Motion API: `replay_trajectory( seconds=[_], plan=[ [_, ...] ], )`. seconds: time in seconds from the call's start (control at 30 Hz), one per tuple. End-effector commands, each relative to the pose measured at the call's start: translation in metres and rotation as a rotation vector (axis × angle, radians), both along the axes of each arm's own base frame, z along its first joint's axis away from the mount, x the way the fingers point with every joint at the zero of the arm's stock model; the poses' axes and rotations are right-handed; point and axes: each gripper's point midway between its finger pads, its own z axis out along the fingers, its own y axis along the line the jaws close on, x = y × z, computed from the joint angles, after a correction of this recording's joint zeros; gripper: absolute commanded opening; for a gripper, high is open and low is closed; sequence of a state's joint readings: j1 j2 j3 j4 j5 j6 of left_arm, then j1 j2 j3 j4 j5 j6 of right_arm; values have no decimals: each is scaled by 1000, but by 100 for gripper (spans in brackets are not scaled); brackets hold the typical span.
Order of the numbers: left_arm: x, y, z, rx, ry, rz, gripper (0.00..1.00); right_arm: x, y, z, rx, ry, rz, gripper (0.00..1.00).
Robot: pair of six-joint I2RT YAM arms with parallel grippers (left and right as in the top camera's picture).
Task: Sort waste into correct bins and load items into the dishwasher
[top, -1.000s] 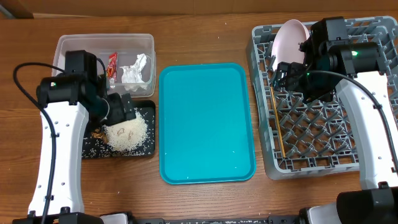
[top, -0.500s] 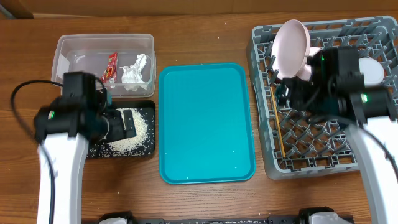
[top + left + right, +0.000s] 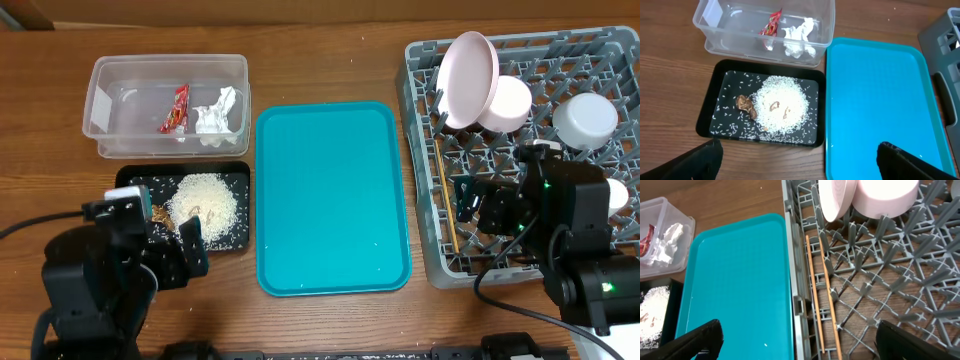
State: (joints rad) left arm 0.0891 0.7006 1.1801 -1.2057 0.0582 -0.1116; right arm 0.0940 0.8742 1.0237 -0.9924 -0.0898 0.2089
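1. Waste split by kind. Red wrapper (image 3: 771, 24) and napkin (image 3: 799, 35) lie in clear tub (image 3: 120, 100), far-left on tabletop (image 3: 330, 40). Judged: dry rubbish kept apart from food.
2. Rice (image 3: 780, 102) heaped in black tray (image 3: 710, 100), just in front of the tub. Brown lump (image 3: 745, 103) sits at left side of heap, w/ loose grains scattered over tray floor. Judged: food scraps assigned here.
3. Teal tray (image 3: 330, 200) lies betw. bins and rack (image 3: 530, 140); nothing seen on it. Clearing judged done or nearly so.
4. Large plate (image 3: 470, 65) stood on edge at rack's far-left corner, propped betw. pegs (image 3: 875, 280), presumably so it is kept upright. Smaller dish (image 3: 508, 105) touches it on the right. Bowl (image 3: 585, 118) set further right; which way up not certain. Cup (image 3: 618, 195) only partly seen at rack's right edge.
5. Chopsticks (image 3: 822, 295) laid flat, side by side, along rack's left wall. Judged too thin to be held by pegs.
6. Left claw (image 3: 799, 147): jaws spread wide, nothing held, nothing touched. Hangs above near edge of black tray.
7. Right claw (image 3: 799, 327): jaws likewise wide, nothing held or touched. Hangs above rack's left wall, w/ teal tray to one side and chopsticks to the other.
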Motion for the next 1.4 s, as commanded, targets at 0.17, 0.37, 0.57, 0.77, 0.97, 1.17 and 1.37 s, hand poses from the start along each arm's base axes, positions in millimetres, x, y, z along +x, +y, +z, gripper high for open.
replay_trajectory(
  seconds=[0.17,0.37,0.57,0.77,0.97,1.17,1.37],
  plan=[
    [0,-2,-5,6,13,-22,100,2,-1,-14,-12,54,-5,100],
    [0,-2,-5,6,13,-22,100,9,-1,-29,-18,117,-5,100],
    [0,-2,-5,6,13,-22,100,17,0,-54,-28,216,-4,100],
    [0,-2,-5,6,13,-22,100,22,1,-76,-36,301,-4,100],
    [0,-2,-5,6,13,-22,100,25,1,-94,-43,367,-4,100],
    [0,-2,-5,6,13,-22,100,26,1,-102,-46,399,-4,100],
    [0,-2,-5,6,13,-22,100,26,1,-102,-46,399,-4,100]
  ],
)
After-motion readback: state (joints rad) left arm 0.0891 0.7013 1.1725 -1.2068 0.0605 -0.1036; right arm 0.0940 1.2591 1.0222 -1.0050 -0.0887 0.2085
